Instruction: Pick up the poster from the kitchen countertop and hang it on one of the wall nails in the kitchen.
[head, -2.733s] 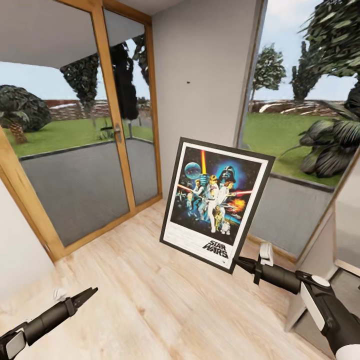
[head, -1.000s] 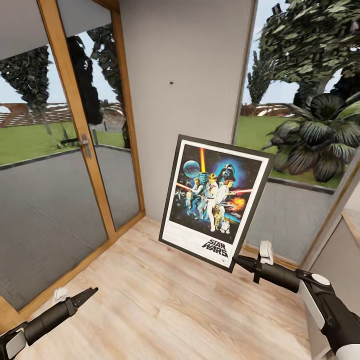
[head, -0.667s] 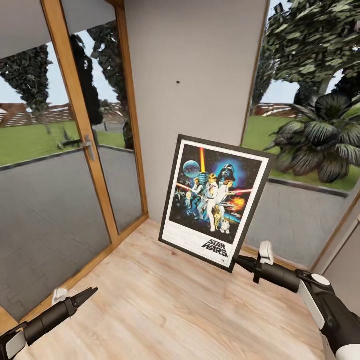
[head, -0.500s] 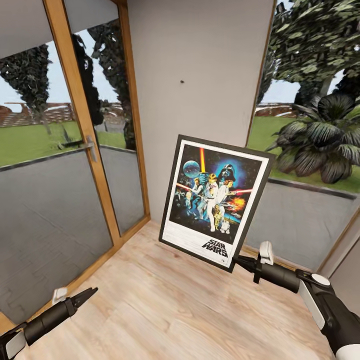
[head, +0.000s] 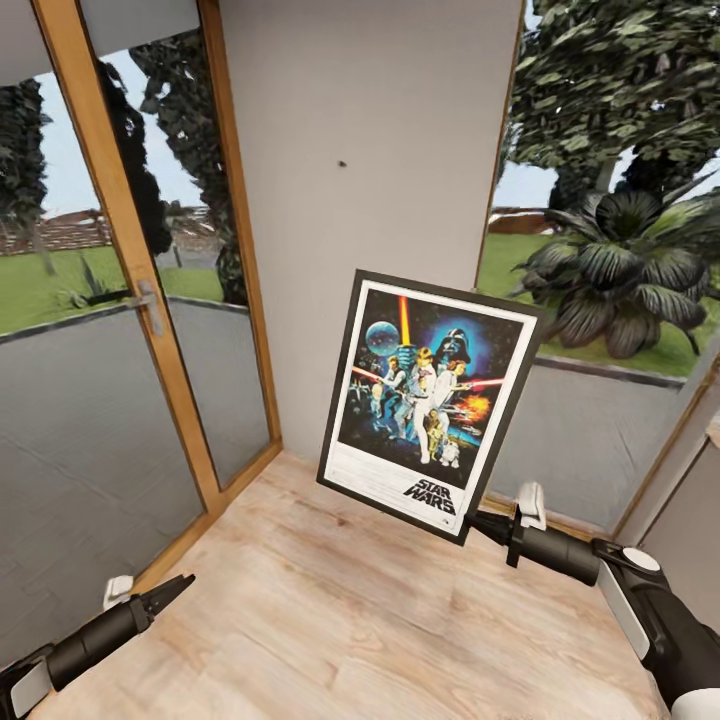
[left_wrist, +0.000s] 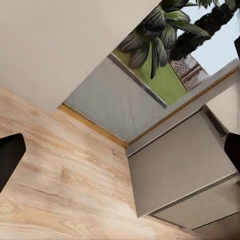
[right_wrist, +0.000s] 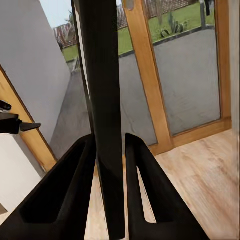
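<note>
1. The poster (head: 432, 400) is up in the air in front of the pale wall, tilted, with the right gripper (head: 478, 524) pinching its lower right corner.
2. In the right wrist view the jaws press on the frame's thin black edge (right_wrist: 106, 115).
3. It looks stiff, flat and light, but a corner hold probably lets it swing.
4. The wall nail (head: 342, 162) sits above it.
5. The left gripper (head: 168, 591) hangs low, jaws spread, empty.

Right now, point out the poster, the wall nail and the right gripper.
poster (head: 430, 400), head view, middle of the printed picture.
wall nail (head: 342, 163), head view, the dark speck itself.
right gripper (head: 474, 522), head view, fingertips at the poster's lower corner.
</note>
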